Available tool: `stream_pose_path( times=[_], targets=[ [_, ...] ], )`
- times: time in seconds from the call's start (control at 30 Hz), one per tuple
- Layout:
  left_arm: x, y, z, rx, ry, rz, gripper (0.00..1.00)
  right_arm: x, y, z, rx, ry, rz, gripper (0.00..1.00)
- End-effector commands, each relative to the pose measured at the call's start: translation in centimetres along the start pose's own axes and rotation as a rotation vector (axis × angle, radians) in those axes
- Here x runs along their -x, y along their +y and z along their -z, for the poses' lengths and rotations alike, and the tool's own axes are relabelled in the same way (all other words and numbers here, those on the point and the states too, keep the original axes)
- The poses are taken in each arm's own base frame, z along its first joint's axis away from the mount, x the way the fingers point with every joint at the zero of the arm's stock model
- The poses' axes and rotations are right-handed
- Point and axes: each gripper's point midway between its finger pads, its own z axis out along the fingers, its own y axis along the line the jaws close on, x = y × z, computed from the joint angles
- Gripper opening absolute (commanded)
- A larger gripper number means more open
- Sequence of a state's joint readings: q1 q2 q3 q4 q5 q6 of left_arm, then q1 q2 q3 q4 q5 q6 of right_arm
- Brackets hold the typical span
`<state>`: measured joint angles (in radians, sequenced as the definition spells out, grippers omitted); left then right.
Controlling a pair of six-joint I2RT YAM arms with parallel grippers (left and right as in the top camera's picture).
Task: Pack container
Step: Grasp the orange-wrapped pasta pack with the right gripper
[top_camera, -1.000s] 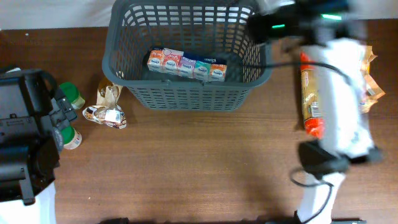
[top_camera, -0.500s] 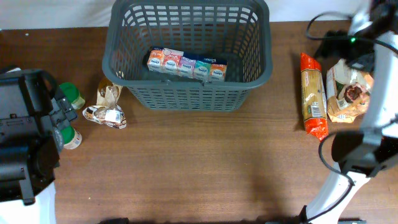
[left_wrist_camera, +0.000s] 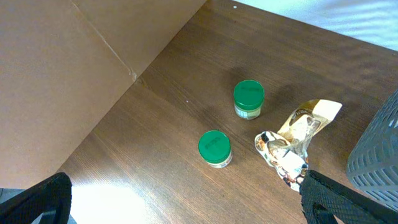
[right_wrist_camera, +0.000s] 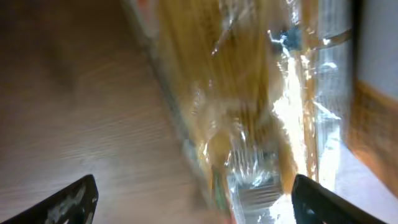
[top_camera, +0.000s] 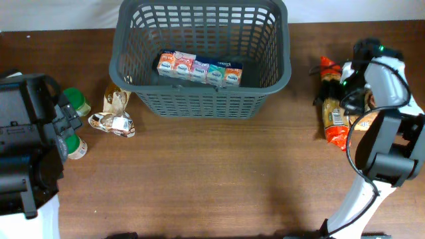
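Ok, right arm (top_camera: 362, 179) stands up from the near edge of the desk (top_camera: 199, 179). Its white link runs away to the far right, wrist folded over, so the right claw (right_wrist_camera: 196, 202) points down at a long spaghetti pack (top_camera: 334, 118). Wrist view is blurred: fingers spread, pack right below and between them. Can't tell whether they touch it, and nothing is gripped.

Next, left arm (top_camera: 23, 153) sits at the left desk edge. The left claw (left_wrist_camera: 186, 205) is wide open and holds nothing, looking down on a green-lidded jar (left_wrist_camera: 214, 148) and a second green-lidded jar (left_wrist_camera: 249, 98) beyond it. Both are upright and apart from each other. A crumpled snack packet (left_wrist_camera: 292, 140) lies just beside them on the basket side.

Container = dark grey basket (top_camera: 199, 106), upright at the far middle of the desk, well apart from both claws. Inside, a row of five small cartons (top_camera: 199, 68) stands side by side on its floor. The packet lies just off its near left corner. The spaghetti pack lies outside on its right, near but not touching.
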<state>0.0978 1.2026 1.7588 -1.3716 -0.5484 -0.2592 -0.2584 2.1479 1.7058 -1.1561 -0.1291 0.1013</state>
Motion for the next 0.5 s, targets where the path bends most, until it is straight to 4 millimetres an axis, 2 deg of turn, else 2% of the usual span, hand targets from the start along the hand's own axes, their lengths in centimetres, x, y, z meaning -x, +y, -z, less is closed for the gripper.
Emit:
stream_pose_path(
  times=[0.0, 0.1, 0.13, 0.23, 0.33, 0.37, 0.4, 0.47],
  targets=[
    [-0.1, 0.0, 0.0, -0.005, 0.004, 0.020, 0.99, -1.4, -0.7, -2.3, -0.006, 0.027, -0.012, 0.88],
    [-0.1, 0.0, 0.0, -0.005, 0.004, 0.020, 0.99, -1.9, -1.0, -4.1, -0.008, 0.024, -0.013, 0.84],
    [-0.1, 0.0, 0.0, -0.005, 0.004, 0.020, 0.99, -2.0, -1.1, -4.5, -0.009, 0.024, -0.013, 0.79],
    [-0.1, 0.0, 0.0, -0.005, 0.005, 0.020, 0.99, -2.6, -1.3, -5.8, -0.009, 0.028, -0.012, 0.56],
    [-0.1, 0.0, 0.0, -0.005, 0.006, 0.019, 0.99, -3.0, -1.4, -6.2, -0.010, 0.034, -0.013, 0.18],
    [-0.1, 0.0, 0.0, -0.005, 0.006, 0.019, 0.99, -3.0, -1.4, -6.2, -0.010, 0.035, -0.014, 0.12],
    [-0.1, 0.0, 0.0, -0.005, 0.006, 0.019, 0.99, -3.0, -1.4, -6.2, -0.010, 0.035, -0.014, 0.11],
    [-0.1, 0.0, 0.0, -0.005, 0.007, 0.019, 0.99, -3.1, -1.4, -6.2, -0.010, 0.038, -0.014, 0.04]
  ],
)
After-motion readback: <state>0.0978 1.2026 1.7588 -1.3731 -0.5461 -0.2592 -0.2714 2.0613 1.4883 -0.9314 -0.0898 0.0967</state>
